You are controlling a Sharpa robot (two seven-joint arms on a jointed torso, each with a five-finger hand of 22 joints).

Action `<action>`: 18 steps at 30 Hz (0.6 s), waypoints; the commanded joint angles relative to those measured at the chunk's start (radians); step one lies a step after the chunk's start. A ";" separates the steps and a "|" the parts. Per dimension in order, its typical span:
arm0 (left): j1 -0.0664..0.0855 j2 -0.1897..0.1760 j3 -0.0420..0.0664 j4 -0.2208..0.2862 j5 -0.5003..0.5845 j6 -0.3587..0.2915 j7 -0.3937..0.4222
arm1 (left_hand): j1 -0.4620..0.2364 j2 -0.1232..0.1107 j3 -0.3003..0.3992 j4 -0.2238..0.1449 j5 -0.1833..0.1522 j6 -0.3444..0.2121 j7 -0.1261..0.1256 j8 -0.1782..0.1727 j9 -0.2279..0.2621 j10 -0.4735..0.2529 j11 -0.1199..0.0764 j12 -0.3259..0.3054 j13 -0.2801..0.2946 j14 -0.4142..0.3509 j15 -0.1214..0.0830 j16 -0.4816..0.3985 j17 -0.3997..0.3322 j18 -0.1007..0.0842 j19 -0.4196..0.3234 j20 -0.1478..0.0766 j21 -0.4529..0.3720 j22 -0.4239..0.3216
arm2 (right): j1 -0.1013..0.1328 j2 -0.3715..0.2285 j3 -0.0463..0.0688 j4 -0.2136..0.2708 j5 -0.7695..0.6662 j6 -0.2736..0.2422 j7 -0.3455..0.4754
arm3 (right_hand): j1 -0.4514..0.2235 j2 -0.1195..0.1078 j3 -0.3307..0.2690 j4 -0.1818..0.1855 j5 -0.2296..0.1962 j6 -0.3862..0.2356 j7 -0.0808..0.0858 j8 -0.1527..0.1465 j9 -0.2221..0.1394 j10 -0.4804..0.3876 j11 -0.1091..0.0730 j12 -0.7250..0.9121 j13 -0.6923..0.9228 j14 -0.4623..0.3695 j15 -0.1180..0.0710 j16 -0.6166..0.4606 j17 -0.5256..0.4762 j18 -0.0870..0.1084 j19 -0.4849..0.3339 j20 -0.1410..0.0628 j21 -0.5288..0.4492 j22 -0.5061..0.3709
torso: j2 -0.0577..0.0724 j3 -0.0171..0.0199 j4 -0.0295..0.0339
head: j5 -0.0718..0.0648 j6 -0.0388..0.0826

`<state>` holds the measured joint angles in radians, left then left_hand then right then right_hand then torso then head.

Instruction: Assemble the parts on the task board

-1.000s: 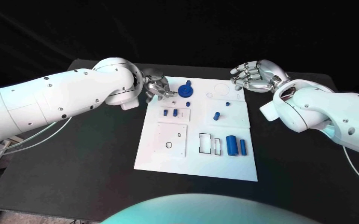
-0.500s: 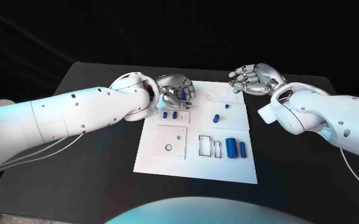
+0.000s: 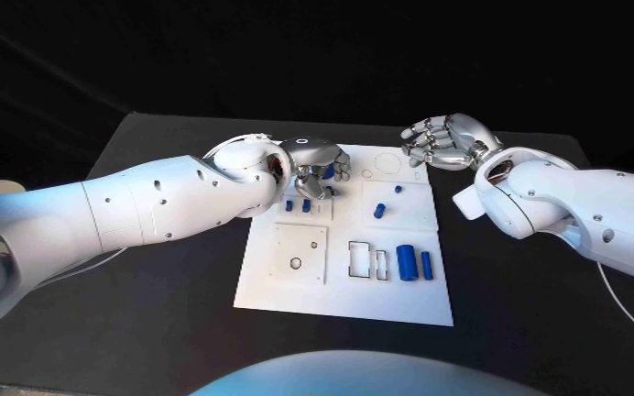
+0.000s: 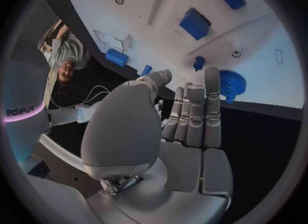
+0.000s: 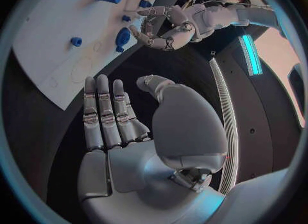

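The left arm (image 3: 146, 208) has swung further in over the table since a second ago, and its hand now hangs over the far left part of the board. The right arm (image 3: 555, 196) has hardly moved.

The black table (image 3: 158, 268) holds the white task board (image 3: 397, 300) in its middle. The board lies flat between the two arms.

The left hand (image 3: 314, 165) is over the far left corner of the board. In the left wrist view its fingers (image 4: 194, 112) are straight, side by side, and hold nothing. The blue gear (image 4: 231, 85) lies on the board just past the fingertips in that view. I cannot tell if they touch it.

The right hand (image 3: 445, 142) hovers just past the far right corner of the board. Its fingers are loosely curled in the head view and look straighter in the right wrist view. It holds nothing.

A big blue cylinder and a much thinner one lie side by side near the front right of the board. A smaller blue peg (image 3: 380, 210) lies tilted in the middle right part. Two little blue pegs (image 3: 299, 204) sit close together, just in front of the left hand.
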<state>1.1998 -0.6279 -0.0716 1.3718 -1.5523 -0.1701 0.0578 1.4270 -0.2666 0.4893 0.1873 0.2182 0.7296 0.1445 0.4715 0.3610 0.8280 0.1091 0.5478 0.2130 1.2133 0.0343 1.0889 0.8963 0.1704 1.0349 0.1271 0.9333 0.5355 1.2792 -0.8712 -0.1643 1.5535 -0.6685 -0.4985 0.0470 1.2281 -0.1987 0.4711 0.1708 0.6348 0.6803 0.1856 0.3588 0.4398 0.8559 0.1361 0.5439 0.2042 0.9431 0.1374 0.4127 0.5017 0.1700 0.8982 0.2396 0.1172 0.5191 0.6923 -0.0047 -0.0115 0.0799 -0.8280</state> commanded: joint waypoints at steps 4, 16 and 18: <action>0.000 0.015 0.000 -0.012 -0.119 0.061 -0.041 | 0.009 -0.003 -0.010 0.000 0.000 0.013 -0.003 -0.013 -0.007 -0.011 0.000 -0.014 -0.012 0.002 0.000 0.014 -0.006 0.013 0.002 0.001 0.011 0.009 | -0.001 0.000 0.000 0.002 -0.006 -0.002 0.006 | 0.011 0.002 0.005 -0.001 0.002 0.005 0.072 0.004 -0.001 -0.063 0.055 0.006 -0.001 -0.006 -0.002 -0.003 -0.001 0.010 0.002 0.004 -0.005 -0.001 | 0.000 0.0000 0.0002 | -0.005 -0.002; 0.003 0.020 0.007 -0.034 -0.144 0.121 -0.070 | 0.019 0.009 -0.002 0.004 0.002 0.041 0.000 -0.034 -0.018 0.017 -0.003 -0.017 -0.026 0.025 -0.002 0.066 0.008 0.004 0.026 0.005 0.072 0.078 | -0.001 -0.002 0.000 0.003 -0.006 -0.001 0.005 | 0.012 0.003 0.005 -0.001 0.001 0.005 0.072 0.004 -0.002 -0.064 0.055 0.007 -0.002 -0.006 -0.002 -0.003 -0.002 0.010 0.002 0.004 -0.006 -0.002 | 0.001 -0.0027 -0.0020 | -0.009 -0.004; 0.004 0.021 0.007 -0.040 -0.145 0.123 -0.072 | 0.019 0.009 -0.002 0.005 0.002 0.042 0.001 -0.034 -0.018 0.018 -0.003 -0.017 -0.027 0.025 -0.002 0.068 0.009 0.004 0.026 0.005 0.074 0.080 | -0.001 -0.003 0.000 0.004 -0.006 -0.001 0.004 | 0.012 0.003 0.005 -0.001 0.001 0.005 0.072 0.004 -0.002 -0.064 0.055 0.007 -0.002 -0.006 -0.002 -0.003 -0.002 0.010 0.002 0.004 -0.006 -0.002 | 0.001 -0.0022 -0.0019 | -0.007 -0.003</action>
<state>1.2022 -0.6097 -0.0654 1.3347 -1.6736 -0.0863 0.0009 1.4384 -0.2593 0.4855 0.1888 0.2183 0.7622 0.1451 0.4425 0.3435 0.8405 0.1072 0.5373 0.1873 1.2314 0.0305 1.1512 0.9056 0.1705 1.0517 0.1327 1.0031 0.6156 1.2791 -0.8733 -0.1641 1.5556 -0.6684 -0.4991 0.0470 1.2321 -0.1947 0.4723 0.1696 0.6348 0.6895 0.1858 0.3598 0.4394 0.7917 0.1862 0.5448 0.2039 0.9432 0.1374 0.4127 0.5013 0.1700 0.8982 0.2396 0.1172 0.5187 0.6923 -0.0070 -0.0118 0.0691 -0.8321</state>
